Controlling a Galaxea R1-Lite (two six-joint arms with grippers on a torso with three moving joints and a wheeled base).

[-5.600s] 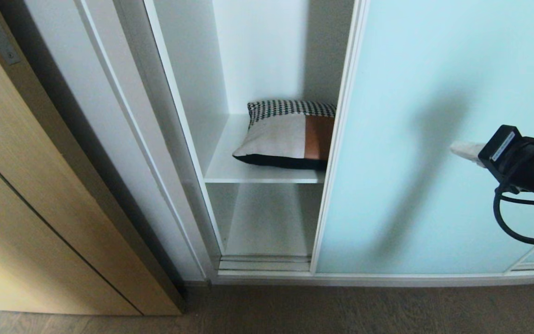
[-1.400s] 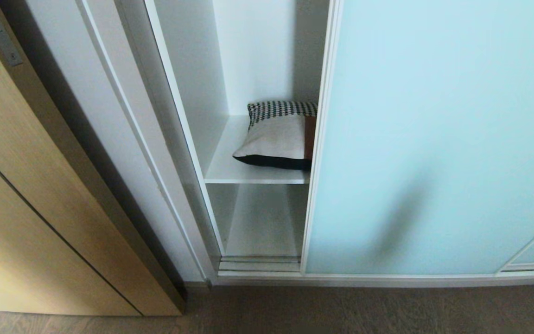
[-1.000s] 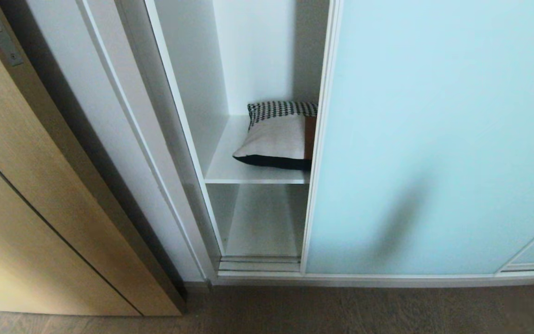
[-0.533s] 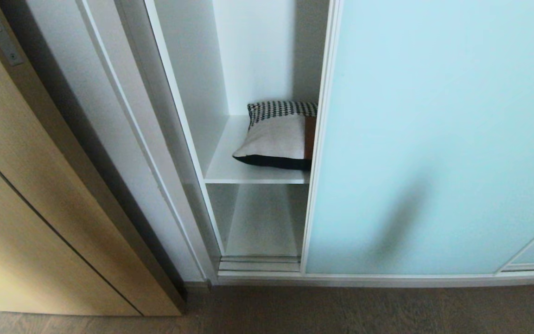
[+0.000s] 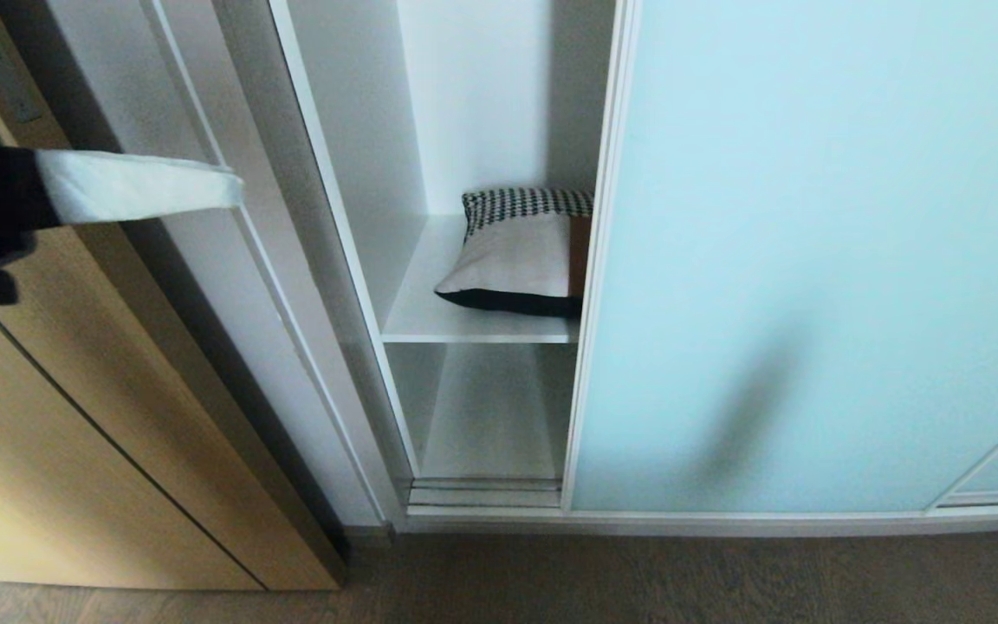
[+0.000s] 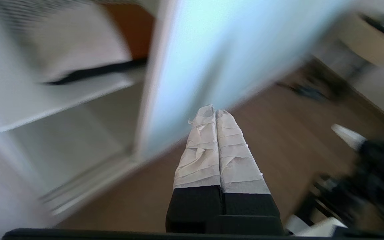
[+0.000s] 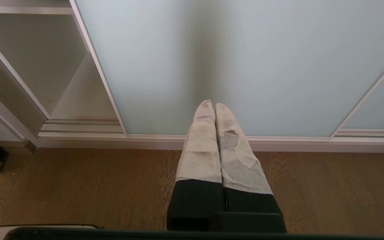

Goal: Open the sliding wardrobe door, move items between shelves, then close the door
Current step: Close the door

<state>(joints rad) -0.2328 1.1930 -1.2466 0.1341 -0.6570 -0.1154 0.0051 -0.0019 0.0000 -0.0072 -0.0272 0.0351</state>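
Entering the head view from the left edge, the left gripper [image 5: 226, 186] now reaches level across the white wardrobe frame [image 5: 204, 286], its tape-wrapped fingers pressed together and holding nothing; half a second ago no arm was in this view at all. The sliding wardrobe door [image 5: 811, 260] stands where it stood a second ago, partly open, its slim frame edge covering the right side of the patchwork cushion [image 5: 516, 256]. That cushion lies on the upper shelf [image 5: 430, 325] toward the back, with the lower compartment beneath it bare. The tan wood door [image 5: 74, 433] sits further left, behind the gripper's black body. Compared with several seconds back, the gap is narrower and the right arm is gone from this view, so I judge the work has passed to the left arm, either to widen the opening or to reach the cushion.

From the left wrist view, blurred, the left gripper's fingers [image 6: 200, 156] are shut tight, aimed toward the foot of the door's edge, with the cushion and shelf off to one side.

From the right wrist view, the right gripper [image 7: 214, 105] is also closed and empty, hanging low over the wood floor [image 7: 78, 186] before the glass panel, apart from it.
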